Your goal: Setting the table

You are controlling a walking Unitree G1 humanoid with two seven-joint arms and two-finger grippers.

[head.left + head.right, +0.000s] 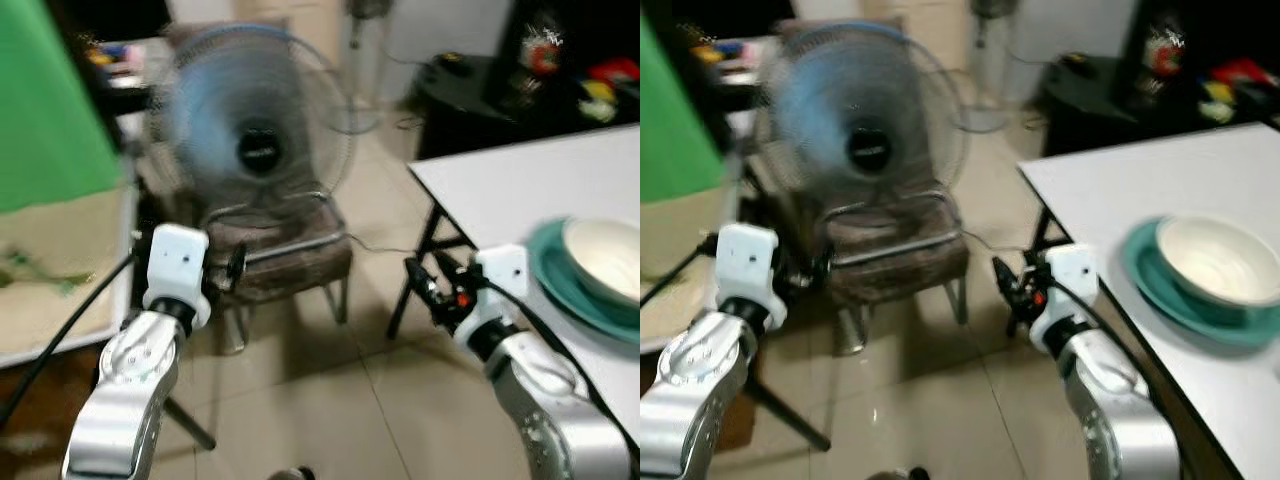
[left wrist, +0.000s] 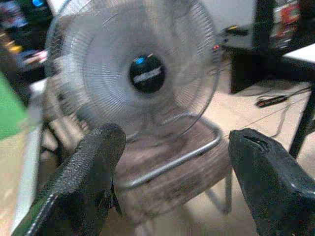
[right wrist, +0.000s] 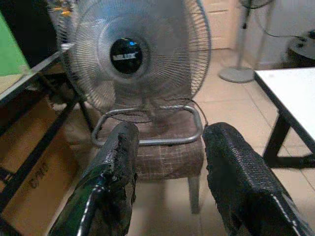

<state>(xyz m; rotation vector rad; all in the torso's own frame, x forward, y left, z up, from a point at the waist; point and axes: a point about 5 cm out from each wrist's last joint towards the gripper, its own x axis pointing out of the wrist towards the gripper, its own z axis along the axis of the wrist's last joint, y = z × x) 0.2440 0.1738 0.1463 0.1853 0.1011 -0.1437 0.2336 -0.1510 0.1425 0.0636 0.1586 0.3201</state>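
Left eye view, blurred by motion: a round electric fan [image 1: 255, 125] with a wire cage stands on a brown plaid chair [image 1: 290, 255] at the middle of the room, directly ahead of both raised arms. To the right of the fan, a white table [image 1: 520, 185] on black legs carries the task's things: a cream bowl [image 1: 608, 258] sitting in a teal plate [image 1: 560, 285] near the table's front edge, both partly cut off by the frame. The right gripper [image 1: 420, 285] hangs in the air between the fan's chair and the table, just off the table's edge and touching nothing; the right wrist view shows its two black fingers [image 3: 115, 167] apart, with the fan and chair seen through the gap. The left gripper [image 2: 172, 182] is held up on the fan's other side, close to the chair; the left wrist view shows its fingers spread wide and empty, the fan's black hub between them.

Left of the fan, a green sheet [image 1: 50, 100] hangs over a pale surface. Behind the fan, a second fan's stand [image 3: 241, 73] rests on the tiled floor [image 1: 330, 400], and a dark cabinet [image 1: 470, 100] behind the table holds bright objects too blurred to identify. A power strip [image 2: 270, 101] lies on the tiles to the fan's right, by the dark cabinet.
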